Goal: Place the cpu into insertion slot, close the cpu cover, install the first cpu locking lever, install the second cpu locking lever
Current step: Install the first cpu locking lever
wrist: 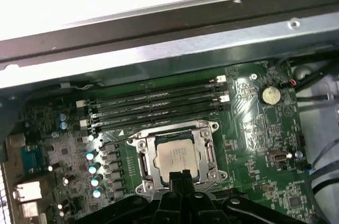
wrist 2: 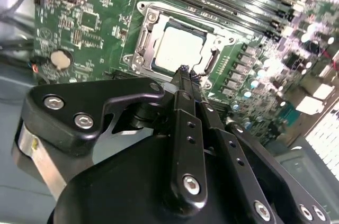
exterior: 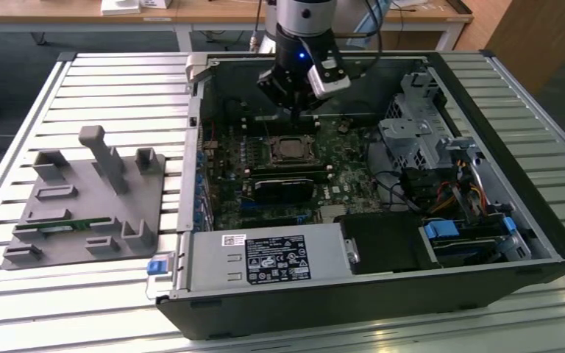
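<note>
The cpu (wrist 2: 177, 49) (wrist: 176, 154) lies flat in the insertion slot (wrist: 142, 156) on the green board, its silvery top showing. The cpu cover (wrist 2: 150, 16) (wrist: 205, 132), a shiny metal frame, is down around the chip. My gripper (wrist 2: 186, 70) (wrist: 180, 175) is shut with nothing between its black fingers, and its tips hover a little way above the cpu, clear of the cover. In the exterior view the gripper (exterior: 297, 112) hangs inside the open computer case, above the cpu (exterior: 288, 149). I cannot tell how the locking levers stand.
Long black memory slots (wrist: 153, 102) run beside the socket, and a coin cell (wrist: 270, 95) sits on the board. A black card (exterior: 282, 185), the power supply (exterior: 263, 259) and a drive cage (exterior: 420, 140) crowd the case. A grey fixture block (exterior: 86, 198) stands at the exterior view's left.
</note>
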Motion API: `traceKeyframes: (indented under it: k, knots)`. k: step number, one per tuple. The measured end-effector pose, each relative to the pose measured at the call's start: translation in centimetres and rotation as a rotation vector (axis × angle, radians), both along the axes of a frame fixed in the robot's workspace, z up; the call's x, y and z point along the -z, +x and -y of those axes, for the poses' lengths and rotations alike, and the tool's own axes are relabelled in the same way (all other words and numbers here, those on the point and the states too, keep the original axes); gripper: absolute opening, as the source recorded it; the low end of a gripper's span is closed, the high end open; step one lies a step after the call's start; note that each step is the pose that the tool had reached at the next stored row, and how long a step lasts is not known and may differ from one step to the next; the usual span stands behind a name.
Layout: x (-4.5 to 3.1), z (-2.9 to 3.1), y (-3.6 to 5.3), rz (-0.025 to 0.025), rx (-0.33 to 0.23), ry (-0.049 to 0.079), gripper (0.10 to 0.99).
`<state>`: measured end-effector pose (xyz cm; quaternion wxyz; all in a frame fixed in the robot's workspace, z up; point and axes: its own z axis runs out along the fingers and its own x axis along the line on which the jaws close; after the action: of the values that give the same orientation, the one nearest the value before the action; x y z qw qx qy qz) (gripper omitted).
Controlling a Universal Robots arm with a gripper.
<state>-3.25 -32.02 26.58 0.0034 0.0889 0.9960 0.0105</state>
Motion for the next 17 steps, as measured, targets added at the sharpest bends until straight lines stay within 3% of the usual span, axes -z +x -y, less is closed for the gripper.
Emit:
traceKeyframes:
  k: [2,5,8,14,17]
  knots:
    - [0.01,0.00,-0.03,0.0002,-0.021,0.002,0.106]
    - [0.01,0.00,-0.83,0.0041,-0.022,0.004,0.106]
    - [0.02,0.00,-1.49,0.0048,-0.022,0.005,0.106]
    - [0.08,0.00,-1.70,0.0050,-0.082,0.006,0.106]
    - [0.08,0.01,-2.21,0.0091,-0.084,0.006,0.106]
